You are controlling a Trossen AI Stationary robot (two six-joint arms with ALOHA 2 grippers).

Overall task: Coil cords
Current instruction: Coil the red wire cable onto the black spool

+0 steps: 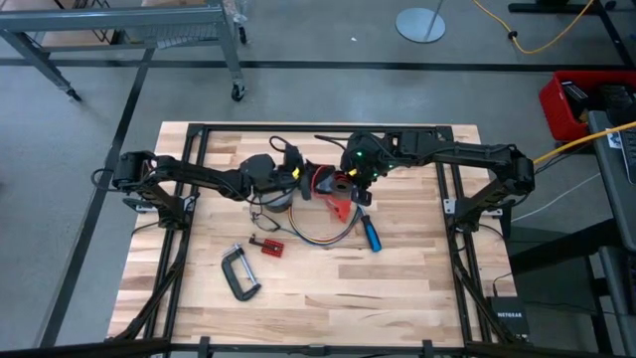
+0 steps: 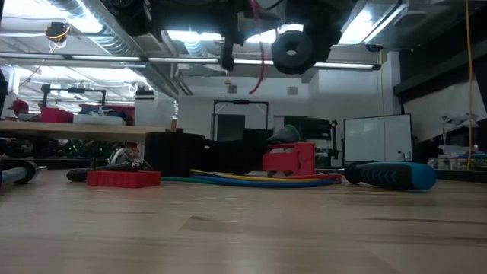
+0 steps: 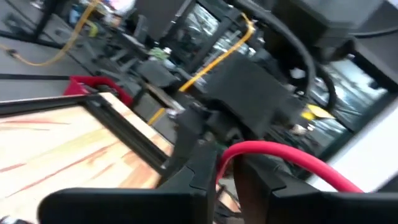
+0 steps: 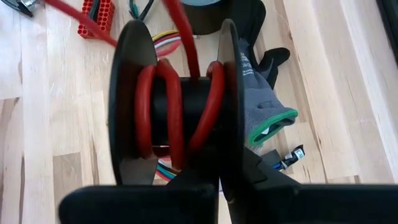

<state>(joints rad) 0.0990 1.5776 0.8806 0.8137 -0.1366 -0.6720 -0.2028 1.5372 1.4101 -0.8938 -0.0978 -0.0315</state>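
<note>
Your right gripper (image 4: 219,180) is closed on a black plastic spool (image 4: 177,102) wound with thick red cord (image 4: 174,112). Your left gripper (image 3: 227,180) pinches that cord; I read no label.

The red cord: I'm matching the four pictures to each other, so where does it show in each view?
High view: red cord at mid-table, between the two grippers.
Low view: hangs at the top centre, beside the black spool.
Left wrist view: arcs across the lower right.
Right wrist view: wound around the spool.
Shared landmark: the spool, in all but the left wrist view.
</note>
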